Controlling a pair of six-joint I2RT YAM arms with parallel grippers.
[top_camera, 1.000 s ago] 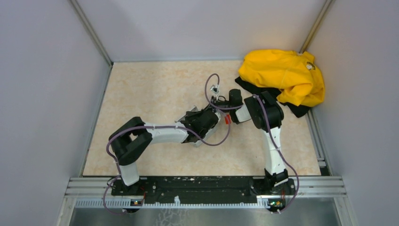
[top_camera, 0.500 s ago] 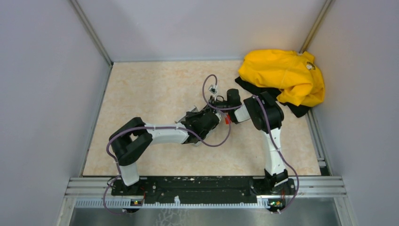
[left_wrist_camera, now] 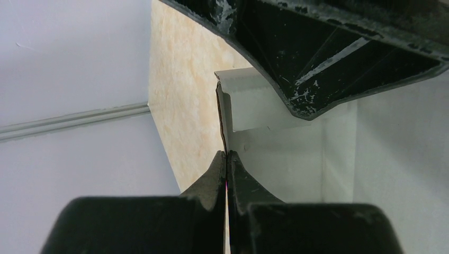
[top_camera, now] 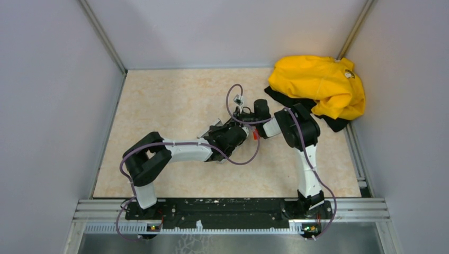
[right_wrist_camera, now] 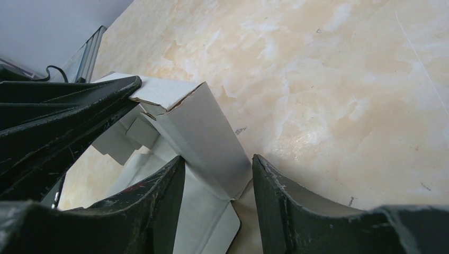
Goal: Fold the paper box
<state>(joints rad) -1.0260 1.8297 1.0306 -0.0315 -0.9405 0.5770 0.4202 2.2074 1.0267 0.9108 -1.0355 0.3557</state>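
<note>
While we are working at the middle of the table (top_camera: 169,95), our left gripper (left_wrist_camera: 226,160) is pinching one thin wall of the paper box (left_wrist_camera: 275,143), jaws pressed together with only the cardboard edge between them. We are holding the right gripper (right_wrist_camera: 217,166) half spread and straddling a raised, folded panel of that same box: the panel is running up and away from between the jaws, one side touching or nearly touching it, the other showing a sliver of gap. From above, the box is lying between the two grippers, mostly hidden beneath them. We are judging that the coming fold is turning on this: the panel's long axis is lying across the right jaws' closing line, so the right claw is sitting nearer to press it over while the left is anchoring the wall.
</note>
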